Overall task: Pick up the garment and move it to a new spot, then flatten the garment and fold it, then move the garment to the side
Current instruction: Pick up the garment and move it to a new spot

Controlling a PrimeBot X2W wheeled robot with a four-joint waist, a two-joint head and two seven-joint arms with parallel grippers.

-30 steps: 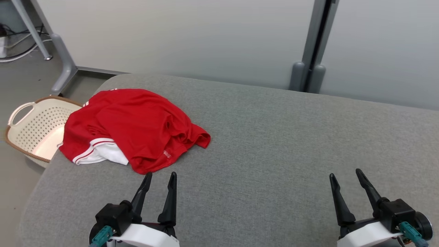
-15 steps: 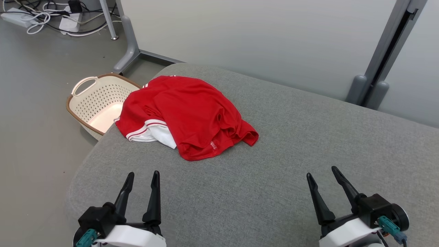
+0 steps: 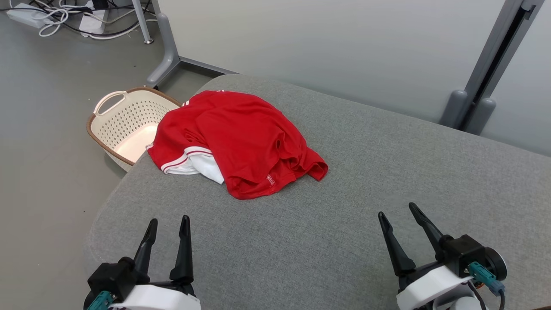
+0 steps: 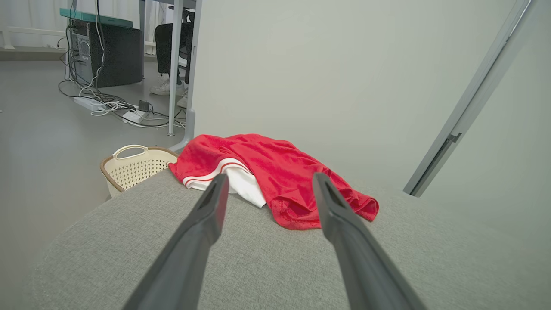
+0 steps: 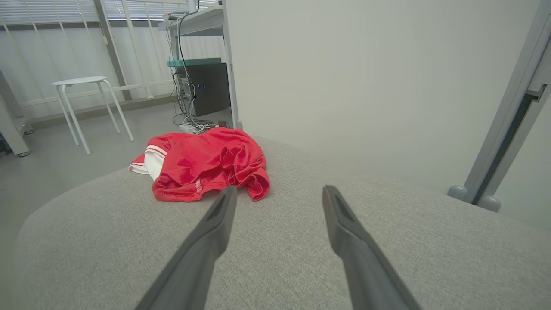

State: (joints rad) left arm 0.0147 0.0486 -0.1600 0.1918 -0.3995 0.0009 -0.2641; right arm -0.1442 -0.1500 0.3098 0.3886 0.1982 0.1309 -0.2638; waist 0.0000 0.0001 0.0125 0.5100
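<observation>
My left end effector and right end effector hover wide, holding nothing.
The crumpled red garment lies on the grey worktop, ahead and slightly right of my left end effector and ahead and well left of my right one, apart from both. A cream basket stands beside the garment's left side.

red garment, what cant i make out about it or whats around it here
- red garment: type, sleeves and underside hidden by its own bunched folds, every view.
- white print at its hem: too small to read, head view.
- basket: part hidden behind grey surface and garment, head view.
</observation>
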